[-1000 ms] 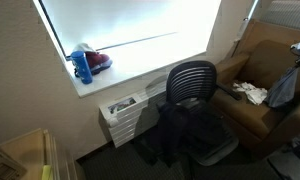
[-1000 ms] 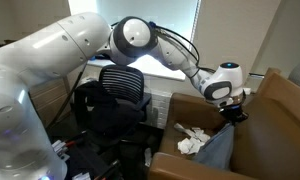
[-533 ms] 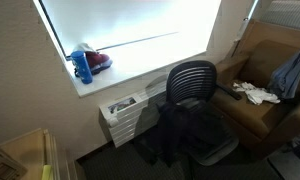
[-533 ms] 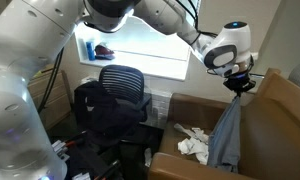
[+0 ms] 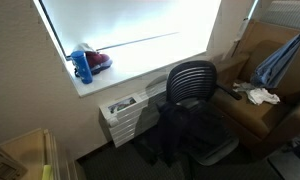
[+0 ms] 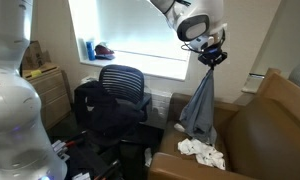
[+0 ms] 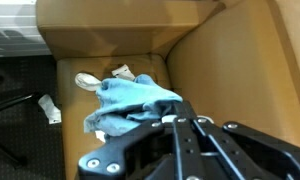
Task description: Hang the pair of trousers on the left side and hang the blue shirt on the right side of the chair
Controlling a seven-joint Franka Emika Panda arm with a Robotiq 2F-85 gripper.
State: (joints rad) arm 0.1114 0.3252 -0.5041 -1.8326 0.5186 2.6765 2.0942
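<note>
Wrist view looks down past my gripper (image 7: 178, 120), jaws pinched tight on a bunch of the blue shirt (image 7: 135, 100). Below lies the brown armchair (image 7: 110, 40), with the small white cloth (image 7: 90, 82) on its seat. In an exterior view I hold the blue shirt (image 6: 200, 105) high by its top, so it hangs free over the armchair, above the white cloth. The chair (image 6: 122, 85) stands well apart, by the window (image 6: 130, 30). Dark cloth draped over its seat looks like the pair of trousers (image 5: 185, 132), though the picture is dim there.
</note>
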